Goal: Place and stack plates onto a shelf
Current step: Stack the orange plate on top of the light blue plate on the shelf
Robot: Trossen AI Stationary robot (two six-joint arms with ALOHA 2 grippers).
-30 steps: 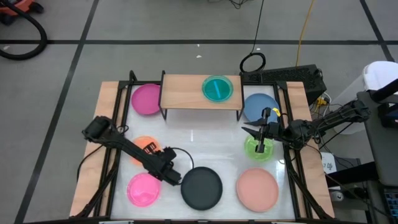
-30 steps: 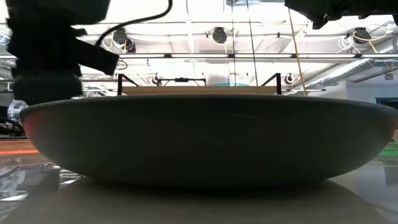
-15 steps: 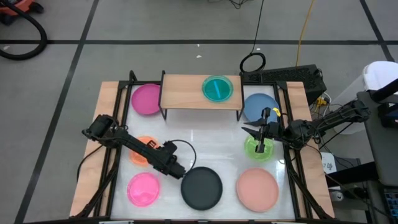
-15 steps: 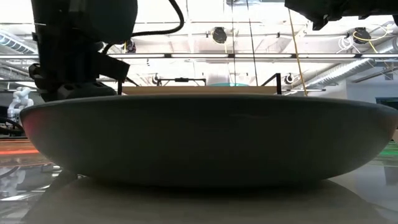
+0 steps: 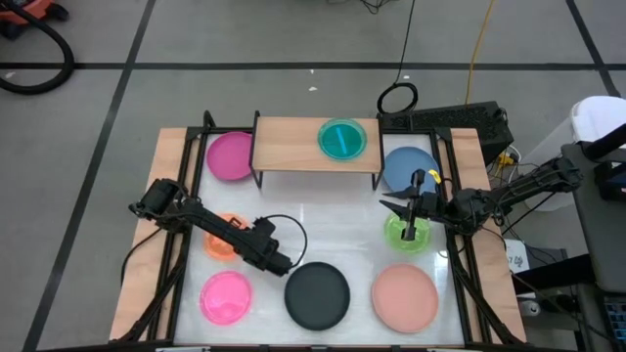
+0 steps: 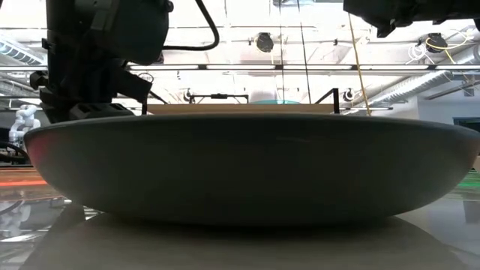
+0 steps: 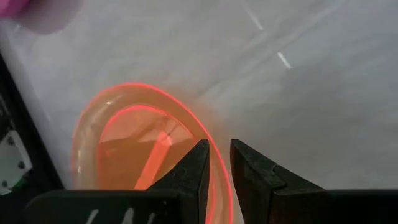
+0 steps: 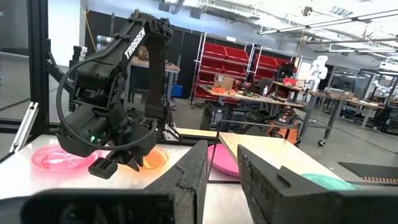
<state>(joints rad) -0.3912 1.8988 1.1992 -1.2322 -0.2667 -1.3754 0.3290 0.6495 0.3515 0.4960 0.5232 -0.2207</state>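
Observation:
The small translucent orange plate (image 5: 219,244) lies left of centre on the table, partly under my left arm. My left gripper (image 7: 219,143) stands at its rim, part open, and shows behind the black plate in the low view (image 6: 97,67). My right gripper (image 8: 222,146) waits part open above the green plate (image 5: 406,235) at the table's right. The shelf (image 5: 293,147), a light-wood board on black legs, stands at the far side with the cyan plate (image 5: 341,139) on it. My left gripper has the orange plate's rim (image 7: 216,177) in the narrow gap between its two fingers, one finger (image 7: 198,168) inside the plate and one outside. The fingers come from above, slanting down. The plate (image 8: 149,159) looks level, down at the table.
The magenta plate (image 5: 231,156) lies left of the shelf and the blue plate (image 5: 409,166) right of it. Pink (image 5: 225,296), black (image 5: 317,295) and salmon (image 5: 404,296) plates line the near edge. Bare white tabletop (image 5: 323,230) shows in the middle.
My left arm has swung from over the pink plate's right edge toward the far edge and a little to the right, and has come to rest at the orange plate. No plate has visibly moved.

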